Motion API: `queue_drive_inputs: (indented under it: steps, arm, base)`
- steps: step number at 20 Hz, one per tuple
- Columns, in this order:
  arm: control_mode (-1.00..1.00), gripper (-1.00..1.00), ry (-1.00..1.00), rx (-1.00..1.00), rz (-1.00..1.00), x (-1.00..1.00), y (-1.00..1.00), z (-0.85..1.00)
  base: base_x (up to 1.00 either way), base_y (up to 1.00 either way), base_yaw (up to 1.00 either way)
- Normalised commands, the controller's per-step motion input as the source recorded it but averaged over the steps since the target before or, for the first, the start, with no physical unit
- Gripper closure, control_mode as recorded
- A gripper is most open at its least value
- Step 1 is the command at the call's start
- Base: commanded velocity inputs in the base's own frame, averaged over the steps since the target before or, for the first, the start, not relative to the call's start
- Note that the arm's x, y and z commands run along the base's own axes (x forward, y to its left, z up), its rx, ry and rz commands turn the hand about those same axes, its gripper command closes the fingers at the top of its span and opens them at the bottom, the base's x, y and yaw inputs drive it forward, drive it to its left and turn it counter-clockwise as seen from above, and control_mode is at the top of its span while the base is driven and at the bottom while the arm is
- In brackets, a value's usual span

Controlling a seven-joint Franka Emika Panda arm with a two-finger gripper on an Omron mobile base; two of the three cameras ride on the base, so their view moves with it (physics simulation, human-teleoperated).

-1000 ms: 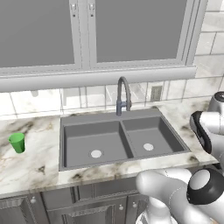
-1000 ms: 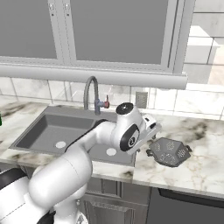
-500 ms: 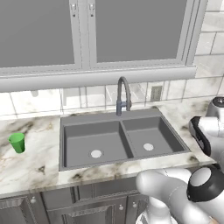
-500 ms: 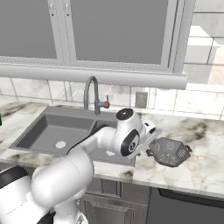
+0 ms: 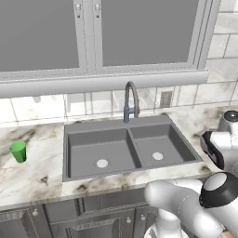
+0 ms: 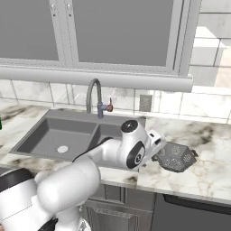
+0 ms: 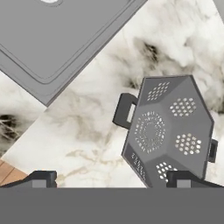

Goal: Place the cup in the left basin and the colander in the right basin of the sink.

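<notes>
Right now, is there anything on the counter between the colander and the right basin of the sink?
No. In the hand view, only bare marble counter lies between the colander and the sink's near corner. The right base view shows the arm above that stretch.

Marble counter (image 5: pixel 32 174): white with grey and brown veining, runs across mid-frame in both base views; takes up the centre and right of the hand view. Window (image 5: pixel 93 32): grey panes, pale frame with a centre mullion, top of frame. Thick pale sill (image 5: pixel 102 83) under it. Tiled backsplash (image 5: pixel 93 102), pale square tiles, between sill and counter. Wall outlet (image 6: pixel 145 103) in the tiles, centre of right base view. Grey cabinet fronts (image 5: pixel 107 214) below the counter, bottom of frame.
</notes>
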Motion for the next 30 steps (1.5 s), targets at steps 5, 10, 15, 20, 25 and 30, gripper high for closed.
queue_drive_inputs:
  steps: [5,10,15,20,25,30]
  arm:
    - [-1.0,-1.0,0.0,0.0,0.0,0.0,-0.06,-0.12]
    - [-1.0,-1.0,0.0,0.0,0.0,0.0,-0.12,-0.07]
    - [-1.0,-1.0,0.0,0.0,0.0,0.04,-0.16,-0.04]
    - [-1.0,-1.0,0.0,0.0,0.0,0.0,-0.18,-0.05]
    - [-1.0,-1.0,0.0,0.0,0.0,0.0,-0.1,-0.1]
    - [-1.0,-1.0,0.0,0.0,0.0,0.02,0.0,-0.17]
  base:
    - [0.0,0.0,0.0]
    - [0.0,0.0,0.0]
    - [0.0,0.0,0.0]
    - [0.0,0.0,0.0]
    - [0.0,0.0,0.0]
    - [0.0,0.0,0.0]
